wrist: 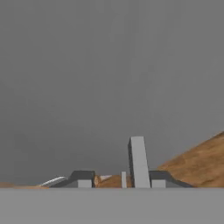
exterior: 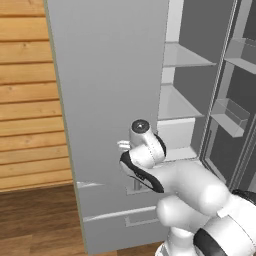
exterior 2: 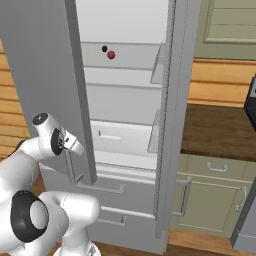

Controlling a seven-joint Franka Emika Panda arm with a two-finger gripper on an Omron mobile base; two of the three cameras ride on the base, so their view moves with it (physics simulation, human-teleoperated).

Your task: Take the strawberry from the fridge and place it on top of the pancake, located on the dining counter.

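- Standing open, the fridge [exterior 2: 125, 75] shows pale shelves – both doors swung out.
- The strawberry [exterior 2: 111, 55] lies on an upper shelf inside the fridge, just beside a smaller dark thing [exterior 2: 104, 49].
- The gripper [wrist: 118, 179] sits at the fridge's left door [exterior: 110, 90], low down by its bar handle [wrist: 138, 161]; the handle stands between the fingertips – whether they clamp it I cannot tell.
- Right of the fridge: a green cabinet [exterior 2: 210, 200] under a dark counter [exterior 2: 220, 127].
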